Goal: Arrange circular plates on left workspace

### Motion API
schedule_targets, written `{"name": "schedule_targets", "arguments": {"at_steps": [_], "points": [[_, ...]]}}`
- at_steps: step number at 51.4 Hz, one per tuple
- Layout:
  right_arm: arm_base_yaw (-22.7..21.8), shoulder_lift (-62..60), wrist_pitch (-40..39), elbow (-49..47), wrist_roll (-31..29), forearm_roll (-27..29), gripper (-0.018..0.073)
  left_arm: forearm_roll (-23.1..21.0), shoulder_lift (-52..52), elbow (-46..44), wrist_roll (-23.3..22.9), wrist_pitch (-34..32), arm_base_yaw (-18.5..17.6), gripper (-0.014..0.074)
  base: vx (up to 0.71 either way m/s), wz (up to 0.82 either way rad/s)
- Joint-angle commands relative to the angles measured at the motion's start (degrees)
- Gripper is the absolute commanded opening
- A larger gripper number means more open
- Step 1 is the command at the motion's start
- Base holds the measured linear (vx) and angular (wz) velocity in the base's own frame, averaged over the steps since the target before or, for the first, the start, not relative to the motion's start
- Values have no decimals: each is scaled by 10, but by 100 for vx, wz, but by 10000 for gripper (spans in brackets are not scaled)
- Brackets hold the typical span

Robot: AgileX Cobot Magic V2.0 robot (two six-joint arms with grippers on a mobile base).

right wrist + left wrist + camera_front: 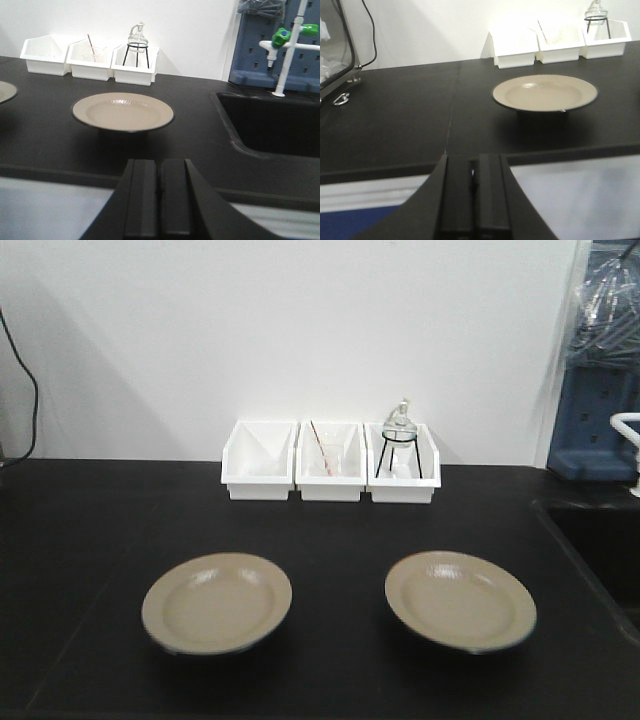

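Note:
Two round beige plates rest on the black countertop (pixel 330 530). One plate (pixel 216 602) lies left of centre and the other plate (pixel 460 600) lies right of centre. In the left wrist view the left plate (pixel 545 93) sits ahead and to the right of my left gripper (pixel 475 172), which is shut and empty, back at the counter's front edge. In the right wrist view the right plate (pixel 123 111) lies ahead of my right gripper (pixel 160 170), also shut and empty. A sliver of the left plate (pixel 6 92) shows at that view's left edge.
Three white bins (pixel 330 462) stand along the back wall; the right one holds a glass flask on a black wire stand (pixel 400 440). A recessed sink (pixel 272 122) with a white tap (pixel 285 45) lies to the right. A black cable (pixel 370 35) hangs at the left.

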Motion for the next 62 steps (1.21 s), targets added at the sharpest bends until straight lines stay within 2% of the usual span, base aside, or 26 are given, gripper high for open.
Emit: {"name": "schedule_targets", "arguments": {"at_steps": [1, 30, 62], "points": [[-2, -5, -46, 12, -1, -7, -4, 0, -9, 11, -4, -50, 2, -1, 48, 3], [-2, -5, -46, 12, -1, -7, -4, 0, -9, 11, -4, -50, 2, -1, 37, -4], [-2, -5, -46, 12, -1, -7, -4, 0, -9, 11, -4, -50, 2, -1, 12, 0]]}}
